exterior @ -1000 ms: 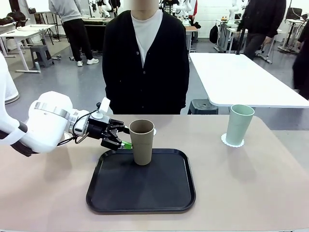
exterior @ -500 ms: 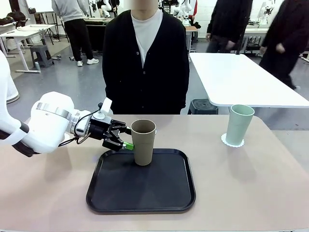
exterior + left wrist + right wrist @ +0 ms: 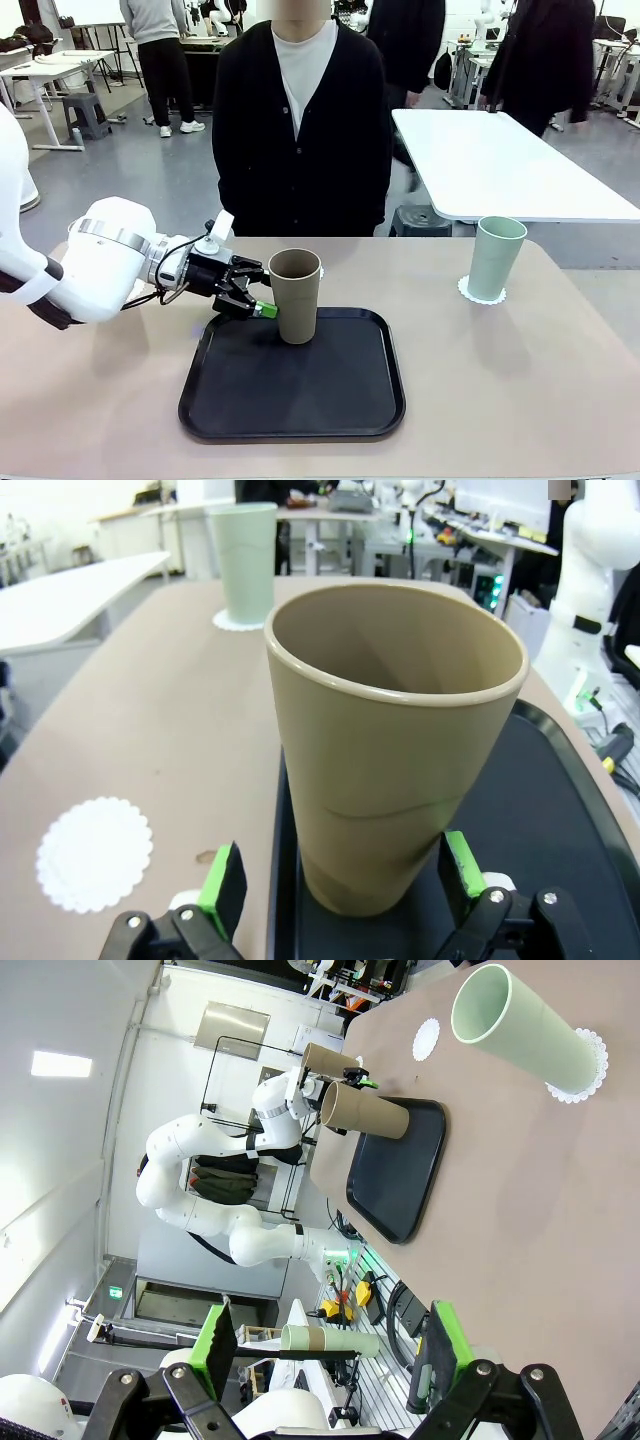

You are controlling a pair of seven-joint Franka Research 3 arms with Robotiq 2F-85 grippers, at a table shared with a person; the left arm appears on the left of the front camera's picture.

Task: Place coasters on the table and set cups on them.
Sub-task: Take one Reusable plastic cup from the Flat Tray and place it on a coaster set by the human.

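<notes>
A tan cup (image 3: 295,295) stands upright on the black tray (image 3: 300,400). My left gripper (image 3: 258,290) is open around its lower part. In the left wrist view the green pads (image 3: 222,880) flank the cup (image 3: 390,770), the left one with a gap and the right one close against it. An empty white coaster (image 3: 95,852) lies on the table (image 3: 500,380) just beside the tray. The mint cup (image 3: 497,257) stands on another coaster (image 3: 482,292) at the right. My right gripper (image 3: 325,1345) hangs open and empty, far from the mint cup (image 3: 520,1030).
A person in a black cardigan (image 3: 300,130) stands at the far edge, hands out of view. A white table (image 3: 500,160) stands behind on the right. The tray's near half is bare, and bare tabletop lies between the tray and the mint cup.
My left gripper has sunk slightly towards the tray beside the tan cup. The cup has barely shifted. People in the background have walked on.
</notes>
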